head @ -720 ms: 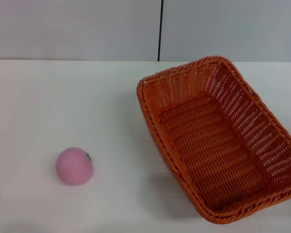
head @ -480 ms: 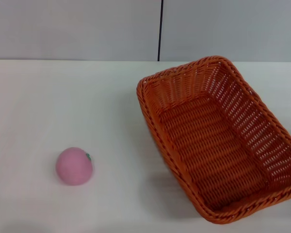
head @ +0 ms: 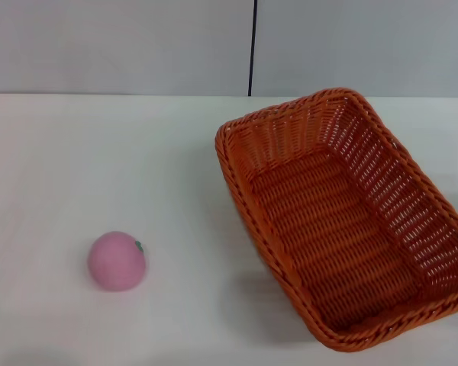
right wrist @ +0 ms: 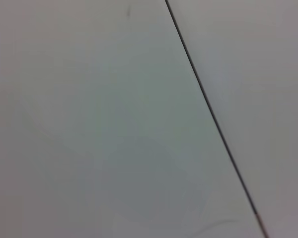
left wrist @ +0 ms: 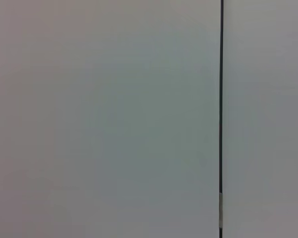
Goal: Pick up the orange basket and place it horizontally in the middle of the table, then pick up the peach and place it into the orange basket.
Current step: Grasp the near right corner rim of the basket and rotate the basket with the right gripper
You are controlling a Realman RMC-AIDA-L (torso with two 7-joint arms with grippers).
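Orange basket (head: pixel 343 221) — rectangular woven piece with flared sides and a braided rim, resting on the white surface (head: pixel 99 152) at the robot's right. It sits skewed, its long axis running from the far middle toward the near right corner; its near right end reaches the edge of the head view. The interior is bare weave.

Peach (head: pixel 117 261) — small round pink fruit with a green stem mark on the side facing the basket. It lies on the surface at the near left, well apart from the basket, with bare surface between them.

Backdrop — pale wall panels (head: pixel 122 46) behind the surface, split by a thin dark vertical seam (head: pixel 253 46). Both wrist views show only such grey panel and a dark seam line (left wrist: pixel 221 99).

Tools — neither the left nor the right tool appears in any view, so their opening cannot be told.
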